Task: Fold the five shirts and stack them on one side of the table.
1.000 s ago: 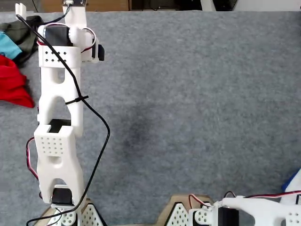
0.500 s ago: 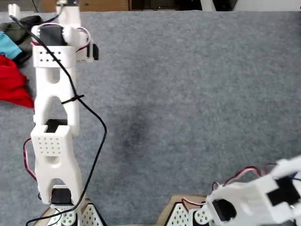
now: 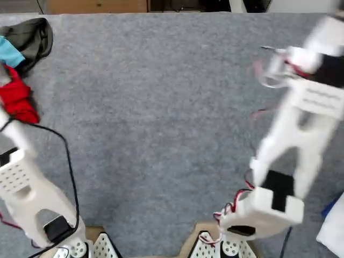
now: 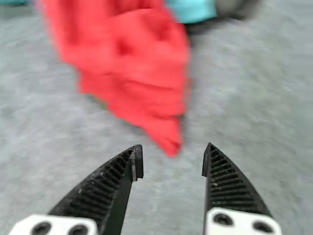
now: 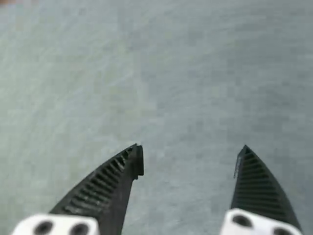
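Red shirt (image 4: 132,73) lies ahead of my left gripper (image 4: 172,159), jaws spread. Overhead, it sits at the left edge of the table (image 3: 161,107), perhaps touching the teal shirt (image 3: 9,52). My right gripper (image 5: 190,159), spread too, overhangs grey felt.

The mat (image 3: 161,107) offers free passage through its middle; crumpled shirts (image 3: 20,105) block its far-left corner.

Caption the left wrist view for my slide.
Open left gripper just short of the red shirt on the grey table.
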Action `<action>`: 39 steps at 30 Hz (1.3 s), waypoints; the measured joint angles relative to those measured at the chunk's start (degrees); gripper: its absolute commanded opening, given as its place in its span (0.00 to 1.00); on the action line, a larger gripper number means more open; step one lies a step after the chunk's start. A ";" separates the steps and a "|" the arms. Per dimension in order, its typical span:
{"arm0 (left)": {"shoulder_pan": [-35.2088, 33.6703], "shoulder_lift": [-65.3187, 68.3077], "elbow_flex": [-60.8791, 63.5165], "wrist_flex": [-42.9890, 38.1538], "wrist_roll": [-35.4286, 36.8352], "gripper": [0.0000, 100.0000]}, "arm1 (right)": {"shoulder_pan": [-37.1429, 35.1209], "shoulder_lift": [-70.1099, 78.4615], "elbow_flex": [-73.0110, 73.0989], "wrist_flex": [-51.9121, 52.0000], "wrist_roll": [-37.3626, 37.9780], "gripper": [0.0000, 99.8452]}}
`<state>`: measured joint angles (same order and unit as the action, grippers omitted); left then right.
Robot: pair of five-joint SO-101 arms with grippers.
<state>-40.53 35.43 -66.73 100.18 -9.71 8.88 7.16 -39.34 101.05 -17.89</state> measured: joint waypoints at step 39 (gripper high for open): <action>-2.99 30.86 1.14 -27.96 -2.02 0.02 | -12.75 19.34 0.00 0.00 -5.54 0.31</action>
<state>-43.52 66.29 -65.58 72.22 -11.74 -3.87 26.51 -39.34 101.05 -23.43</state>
